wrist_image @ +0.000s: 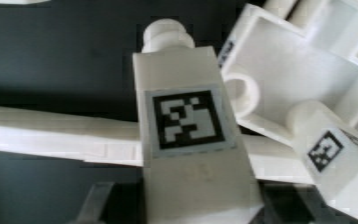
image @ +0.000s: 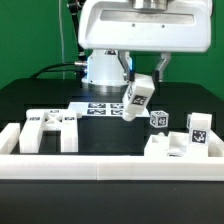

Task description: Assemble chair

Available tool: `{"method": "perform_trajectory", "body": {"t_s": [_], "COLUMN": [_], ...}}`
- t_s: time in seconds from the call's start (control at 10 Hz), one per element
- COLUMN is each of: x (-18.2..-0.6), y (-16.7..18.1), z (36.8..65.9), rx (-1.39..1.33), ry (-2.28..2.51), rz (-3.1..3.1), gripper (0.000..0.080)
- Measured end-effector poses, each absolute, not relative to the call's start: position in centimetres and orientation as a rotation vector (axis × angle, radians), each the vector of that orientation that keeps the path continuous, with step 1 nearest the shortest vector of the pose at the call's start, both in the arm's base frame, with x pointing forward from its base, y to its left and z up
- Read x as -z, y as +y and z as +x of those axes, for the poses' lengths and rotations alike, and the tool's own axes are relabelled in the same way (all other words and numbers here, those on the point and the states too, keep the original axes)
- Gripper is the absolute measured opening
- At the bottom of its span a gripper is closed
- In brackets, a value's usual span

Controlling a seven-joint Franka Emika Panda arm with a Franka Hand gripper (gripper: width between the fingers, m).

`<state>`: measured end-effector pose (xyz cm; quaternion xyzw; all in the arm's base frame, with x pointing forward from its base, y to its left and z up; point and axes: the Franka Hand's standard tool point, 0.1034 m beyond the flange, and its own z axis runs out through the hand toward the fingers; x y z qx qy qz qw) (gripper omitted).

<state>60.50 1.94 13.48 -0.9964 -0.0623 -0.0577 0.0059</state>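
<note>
My gripper (image: 143, 78) is shut on a white blocky chair leg (image: 137, 99) with a square marker tag and holds it tilted above the black table. In the wrist view the leg (wrist_image: 185, 110) runs out from between my fingers (wrist_image: 112, 200), with its pegged end pointing away. Below it lies a white chair panel (wrist_image: 300, 70) with a round hole and a tag. Other chair parts lie on the table: a slotted panel (image: 50, 128) on the exterior view's left, a small tagged block (image: 159, 118), a tagged piece (image: 200, 128) and a blocky part (image: 168, 148) on the right.
A white frame wall (image: 100, 165) runs along the front of the table and up the exterior view's left side. The marker board (image: 103, 108) lies flat behind the parts, in front of the robot base (image: 100, 68). A white bar (wrist_image: 51, 135) crosses under the leg in the wrist view.
</note>
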Motion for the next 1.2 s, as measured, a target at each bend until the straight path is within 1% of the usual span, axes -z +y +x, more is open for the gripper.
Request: {"method": "perform_trajectory", "body": {"t_s": [0.2, 0.3, 0.7, 0.9, 1.0, 1.2], "x": [-13.4, -13.6, -13.5, -12.7, -12.4, -12.3], "y": [2.5, 2.6, 2.9, 4.0, 4.6, 4.4], "z": [61.9, 62.0, 61.9, 62.1, 62.7, 63.5], "rx": [0.193, 0.189, 0.18, 0.169, 0.172, 0.207], "ry": [-0.178, -0.162, -0.147, -0.073, -0.062, -0.052], "rz": [-3.052, -3.042, -3.078, -3.05, -3.039, -3.025], "gripper": [0.0292, 0.0293, 0.0294, 0.0294, 0.0294, 0.0294]}}
